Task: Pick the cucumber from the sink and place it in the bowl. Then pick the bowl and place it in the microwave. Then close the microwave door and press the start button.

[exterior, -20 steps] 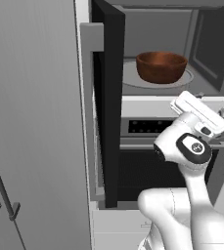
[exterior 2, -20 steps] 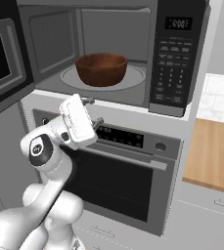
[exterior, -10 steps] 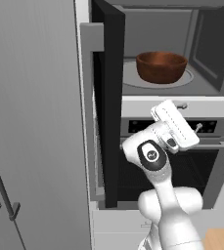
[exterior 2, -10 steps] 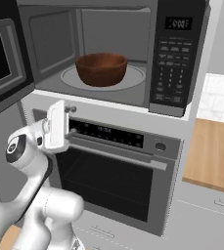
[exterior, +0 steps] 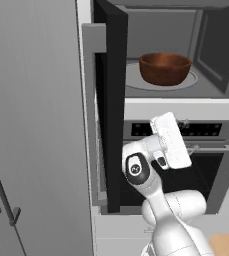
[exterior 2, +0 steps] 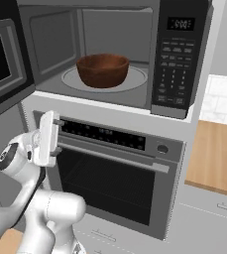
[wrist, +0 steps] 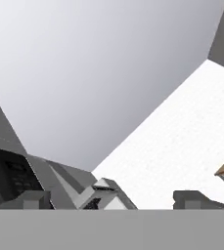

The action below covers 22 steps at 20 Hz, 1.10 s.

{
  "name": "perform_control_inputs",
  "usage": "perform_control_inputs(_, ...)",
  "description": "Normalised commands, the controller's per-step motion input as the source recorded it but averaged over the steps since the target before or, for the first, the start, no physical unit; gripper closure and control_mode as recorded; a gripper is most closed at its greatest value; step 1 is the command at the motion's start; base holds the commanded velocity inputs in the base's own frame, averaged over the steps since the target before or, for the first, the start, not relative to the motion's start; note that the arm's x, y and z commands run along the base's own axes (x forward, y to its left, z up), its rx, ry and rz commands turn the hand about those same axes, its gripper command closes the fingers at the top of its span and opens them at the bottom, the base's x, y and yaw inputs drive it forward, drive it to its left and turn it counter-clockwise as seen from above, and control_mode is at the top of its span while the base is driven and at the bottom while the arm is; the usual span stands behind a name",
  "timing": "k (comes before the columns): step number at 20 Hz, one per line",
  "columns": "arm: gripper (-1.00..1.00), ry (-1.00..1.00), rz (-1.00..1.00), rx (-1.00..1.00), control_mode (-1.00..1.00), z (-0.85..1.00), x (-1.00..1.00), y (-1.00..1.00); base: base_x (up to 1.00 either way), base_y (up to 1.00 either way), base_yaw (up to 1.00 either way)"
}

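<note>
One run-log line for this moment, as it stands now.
stage: bowl on microwave turntable | microwave door open | hand open, empty, below cavity | next: close door

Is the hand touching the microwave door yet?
Apart. In the left base view the hand hangs in front of the oven, with a clear gap to the open microwave door.

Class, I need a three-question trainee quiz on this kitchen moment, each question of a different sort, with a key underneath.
1. True or false: the bowl sits on the turntable inside the microwave.
2. The microwave door is: A) shut B) swung open C) missing.
3. Fill in: the gripper has its jaws ____.

Key: 1 true; 2 B; 3 open.
</note>
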Motion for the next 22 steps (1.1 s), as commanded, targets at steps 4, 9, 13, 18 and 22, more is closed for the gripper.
perform_control_inputs(4, -1.00, -0.14, -0.03, -0.03, -1.00, -0.05, -0.72, 0.74, 0.00, 0.00, 0.00)
perform_control_inputs(9, -1.00, -0.03, 0.00, -0.06, -1.00, -0.31, -0.35, 0.69, 0.00, 0.00, 0.00)
perform_control_inputs(13, -1.00, 0.00, 0.00, -0.09, -1.00, -0.47, -0.14, 0.64, 0.00, 0.00, 0.00)
perform_control_inputs(18, -1.00, 0.00, 0.03, -0.07, -1.00, -0.42, -0.15, 0.87, 0.00, 0.00, 0.00)
perform_control_inputs(22, -1.00, 0.00, 0.10, -0.01, -1.00, -0.34, -0.04, 0.98, 0.00, 0.00, 0.00)
